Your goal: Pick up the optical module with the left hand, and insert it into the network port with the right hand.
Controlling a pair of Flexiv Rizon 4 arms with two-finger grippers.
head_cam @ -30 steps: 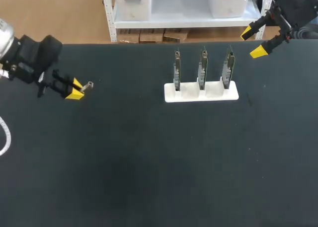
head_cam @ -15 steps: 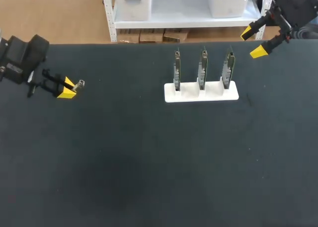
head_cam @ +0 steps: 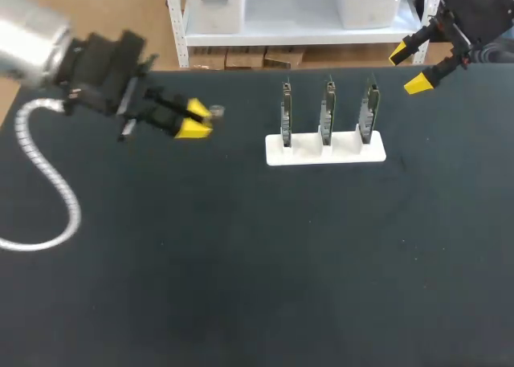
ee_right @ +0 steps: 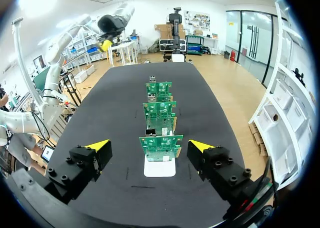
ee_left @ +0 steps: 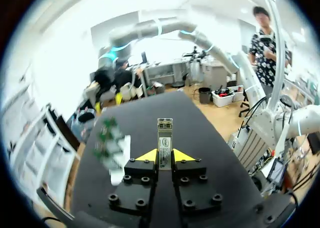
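Observation:
My left gripper (head_cam: 195, 119) hovers over the table's far left part, shut on a small silver optical module (head_cam: 214, 110) whose end sticks out toward the stand. In the left wrist view the module (ee_left: 164, 139) stands upright between the yellow tips of that gripper (ee_left: 165, 156). Three green circuit boards (head_cam: 327, 110) stand upright in a white stand (head_cam: 325, 152) at the far middle. My right gripper (head_cam: 413, 67) hangs open beyond the stand's right end, holding nothing. Seen from the right wrist, the nearest board (ee_right: 160, 147) lies ahead of the wide-open right gripper (ee_right: 149, 146).
The black table (head_cam: 257, 271) carries only the white stand (ee_right: 160, 168) with its boards. A grey cable hose (head_cam: 56, 198) from my left arm loops over the table's left side. The stand (ee_left: 116, 158) appears blurred beside the left gripper.
My left arm has swung right and upward with the module, from the table's left edge toward the stand. Its hose now hangs over the table. The right arm has not moved.

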